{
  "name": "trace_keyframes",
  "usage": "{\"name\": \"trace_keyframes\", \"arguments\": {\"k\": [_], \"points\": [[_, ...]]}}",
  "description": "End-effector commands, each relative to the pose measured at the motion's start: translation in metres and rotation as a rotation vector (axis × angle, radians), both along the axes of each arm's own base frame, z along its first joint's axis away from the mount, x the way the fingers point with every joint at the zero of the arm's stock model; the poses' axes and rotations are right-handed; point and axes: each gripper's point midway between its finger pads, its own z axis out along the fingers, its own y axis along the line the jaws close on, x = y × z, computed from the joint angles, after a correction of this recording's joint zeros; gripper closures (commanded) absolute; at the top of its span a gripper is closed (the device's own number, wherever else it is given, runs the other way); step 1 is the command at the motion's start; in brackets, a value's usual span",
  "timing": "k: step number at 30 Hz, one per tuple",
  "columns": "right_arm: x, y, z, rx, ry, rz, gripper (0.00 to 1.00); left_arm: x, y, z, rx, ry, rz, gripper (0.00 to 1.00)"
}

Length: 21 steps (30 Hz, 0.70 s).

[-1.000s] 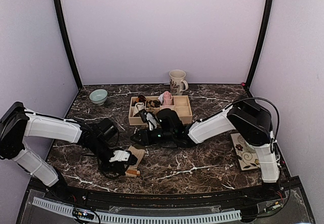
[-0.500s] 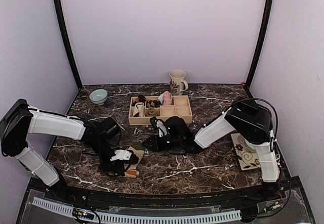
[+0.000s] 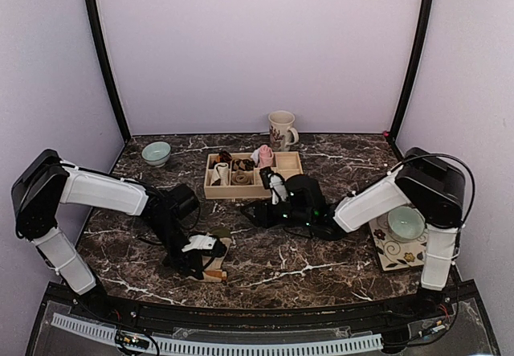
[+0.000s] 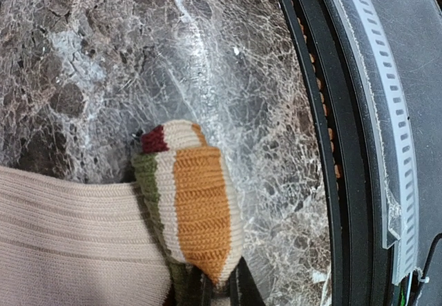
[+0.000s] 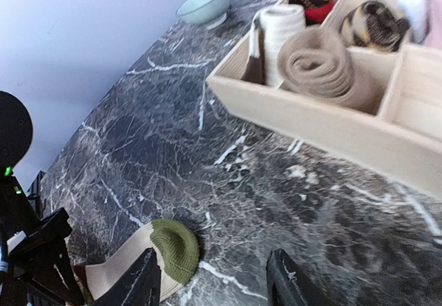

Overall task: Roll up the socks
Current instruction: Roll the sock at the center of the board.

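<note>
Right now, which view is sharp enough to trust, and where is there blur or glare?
Left wrist: crisp on the tan sock, pale glare on the marble table. Right wrist: soft throughout, wooden tray smeared. Top external: evenly lit, no glare, but the sock shows tiny.

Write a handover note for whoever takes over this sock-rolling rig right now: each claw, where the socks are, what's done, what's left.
Left claw: shut on the tan sock, at its striped end.
Right claw: open, empty, above the table between that sock and the wooden tray.
Tan sock: flat near the table's front edge, not yet rolled.
Pink sock: in the tray; rolled or not, cannot tell.
Left to do: roll the tan sock.
</note>
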Motion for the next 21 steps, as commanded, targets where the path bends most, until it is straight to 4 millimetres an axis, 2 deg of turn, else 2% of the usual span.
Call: {"name": "trace_keyframes", "arguments": {"k": [1, 3, 4, 7, 9, 13, 15, 17, 21], "points": [[0.024, -0.049, 0.064, 0.016, -0.246, -0.224, 0.47, -0.007, 0.012, -0.019, 0.089, 0.032, -0.003, 1.0], [0.028, -0.071, 0.08, 0.021, -0.289, -0.279, 0.44, -0.005, 0.011, -0.02, 0.093, 0.034, -0.002, 1.0], [0.025, -0.076, 0.088, 0.026, -0.308, -0.271, 0.43, -0.004, 0.01, -0.02, 0.093, 0.035, 0.0, 1.0], [0.008, -0.07, 0.097, -0.011, -0.341, -0.151, 0.4, -0.004, 0.008, -0.02, 0.085, 0.041, -0.001, 1.0], [-0.008, -0.063, 0.091, -0.062, -0.375, -0.055, 0.4, -0.004, 0.008, -0.019, 0.086, 0.041, -0.002, 1.0], [-0.019, -0.091, 0.106, -0.093, -0.46, -0.098, 0.36, -0.005, 0.011, -0.021, 0.097, 0.036, 0.003, 1.0], [-0.025, -0.098, 0.114, -0.09, -0.495, -0.088, 0.36, -0.004, 0.012, -0.022, 0.102, 0.036, 0.008, 1.0], [-0.038, -0.096, 0.118, -0.071, -0.502, -0.034, 0.37, -0.007, 0.013, -0.022, 0.105, 0.047, 0.009, 1.0], [-0.079, -0.08, 0.106, -0.097, -0.538, 0.13, 0.39, -0.014, 0.018, -0.022, 0.108, 0.062, 0.007, 1.0]]}}
